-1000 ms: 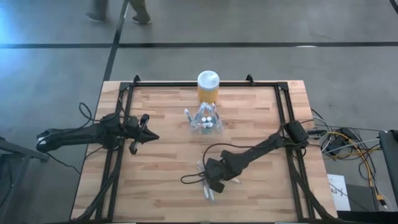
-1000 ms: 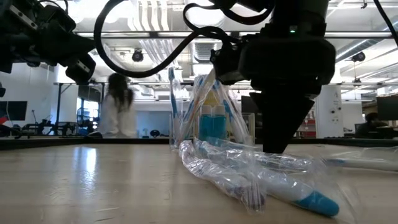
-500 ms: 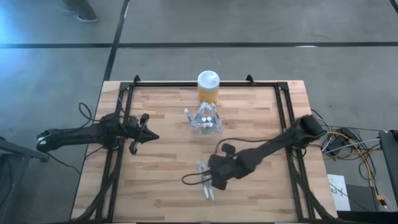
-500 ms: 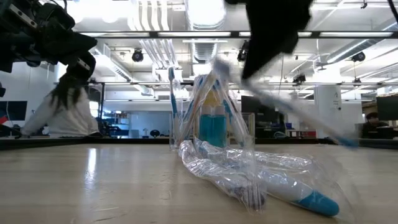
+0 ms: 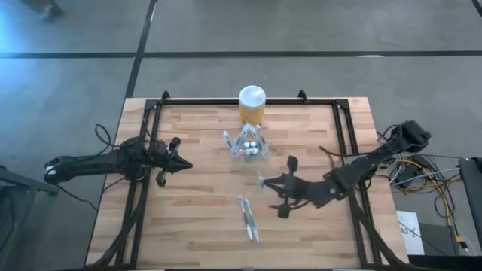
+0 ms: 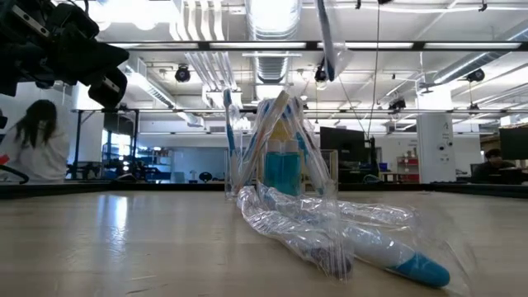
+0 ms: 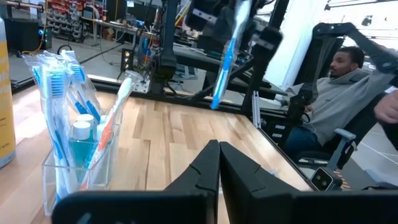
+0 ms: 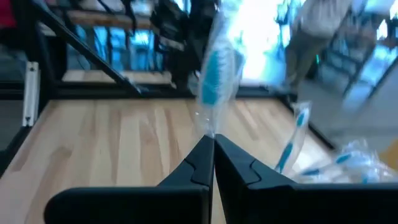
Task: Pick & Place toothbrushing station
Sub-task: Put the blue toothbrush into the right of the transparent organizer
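Note:
The toothbrushing station point(image 5: 247, 144), a clear holder with blue toothbrushes and small bottles, stands on its base at the table's middle, in front of the yellow jar point(image 5: 252, 105); the left wrist view shows the station point(image 7: 71, 146) close up. My right gripper point(image 5: 266, 181) hangs above the table, right of centre, shut on a wrapped blue toothbrush point(image 7: 225, 62). Two more wrapped toothbrushes lie flat nearer the front edge. My left gripper point(image 5: 183, 165) waits shut at the table's left, above the wood. My right gripper pinches the toothbrush's clear wrapper point(image 8: 209, 127) between its two fingers, right beside the blue part. The fingers come nearly level from the table's right side and lie across the toothbrush. The toothbrush stands steeply, a little tilted, lifted clear of the table.
A black frame point(image 5: 340, 128) runs around the tabletop. Cables point(image 5: 422, 169) lie off the right edge. A person point(image 7: 348, 93) sits beyond the table. Bare wood lies between the station and the toothbrushes on the table.
My right gripper has risen from the table's front middle, gone toward the far edge, and tipped from pointing down to nearly level. It has carried one wrapped toothbrush up, clear of the wood. The other two wrapped toothbrushes have stayed where they lay.

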`<state>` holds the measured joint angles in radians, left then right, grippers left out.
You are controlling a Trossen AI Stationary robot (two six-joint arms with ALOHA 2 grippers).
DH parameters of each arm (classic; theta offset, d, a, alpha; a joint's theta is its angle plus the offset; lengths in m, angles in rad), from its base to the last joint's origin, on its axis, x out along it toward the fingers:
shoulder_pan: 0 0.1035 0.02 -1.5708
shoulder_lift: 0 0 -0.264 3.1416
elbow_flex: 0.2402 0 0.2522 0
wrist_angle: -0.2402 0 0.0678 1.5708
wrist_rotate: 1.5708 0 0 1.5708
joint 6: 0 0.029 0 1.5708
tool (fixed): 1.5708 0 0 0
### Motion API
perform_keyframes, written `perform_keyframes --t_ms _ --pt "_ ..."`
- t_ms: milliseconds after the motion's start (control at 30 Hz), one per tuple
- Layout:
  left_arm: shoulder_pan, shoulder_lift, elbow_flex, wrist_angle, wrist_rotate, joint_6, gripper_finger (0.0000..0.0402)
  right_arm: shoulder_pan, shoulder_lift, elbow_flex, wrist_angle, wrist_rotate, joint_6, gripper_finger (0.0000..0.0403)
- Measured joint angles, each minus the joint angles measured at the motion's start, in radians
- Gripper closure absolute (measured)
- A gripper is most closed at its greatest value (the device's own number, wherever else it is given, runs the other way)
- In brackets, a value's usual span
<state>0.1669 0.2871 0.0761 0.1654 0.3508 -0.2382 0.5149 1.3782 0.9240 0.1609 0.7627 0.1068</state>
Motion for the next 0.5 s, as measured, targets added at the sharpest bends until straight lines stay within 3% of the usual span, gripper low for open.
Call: perform_keyframes --t_ms 100,267,500 --pt "0.0 0.0 0.0 0.0 0.0 0.0 0.0387 -0.024 -0.069 -0.162 0.242 -0.003 -0.114 0.0395" --pt "0.0 0.0 0.0 0.0 0.0 0.002 0.0393 -0.114 -0.163 -0.36 0.469 0.0 -0.184 0.0395" --pt "0.0 0.0 0.0 0.0 -0.001 0.001 0.0393 -0.299 -0.145 -0.545 0.781 0.026 -0.188 0.0395"
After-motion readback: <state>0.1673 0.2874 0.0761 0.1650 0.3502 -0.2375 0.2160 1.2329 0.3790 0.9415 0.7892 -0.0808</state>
